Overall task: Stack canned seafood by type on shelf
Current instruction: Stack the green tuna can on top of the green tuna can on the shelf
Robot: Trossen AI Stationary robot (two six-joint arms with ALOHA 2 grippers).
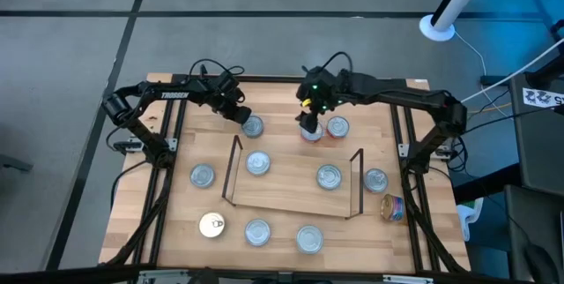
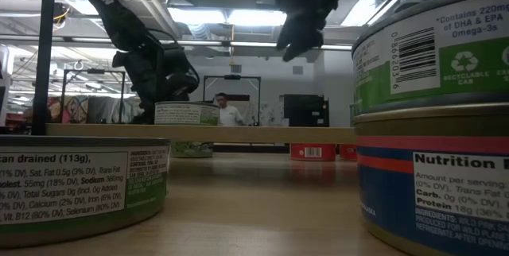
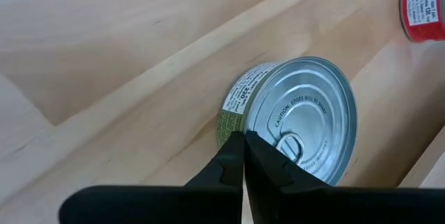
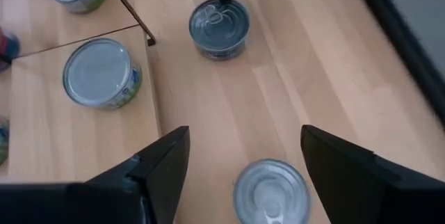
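Tin (image 3: 299, 120) under closed left gripper (image 3: 243, 147)

At the right edge of the low view, the upper green-labelled tin (image 2: 445, 49) reads "Contains 220mg of DHA & EPA Omega-3s" and "RECYCLABLE CAN" beside a barcode. Under it, the white-and-blue-labelled tin (image 2: 445, 200) reads "Nutrition", "Carb." and "Protein 18g". The green-labelled tin at lower left (image 2: 79, 184) reads "can drained (113g)". The dark left arm (image 1: 172, 95) bears "TROSSEN".
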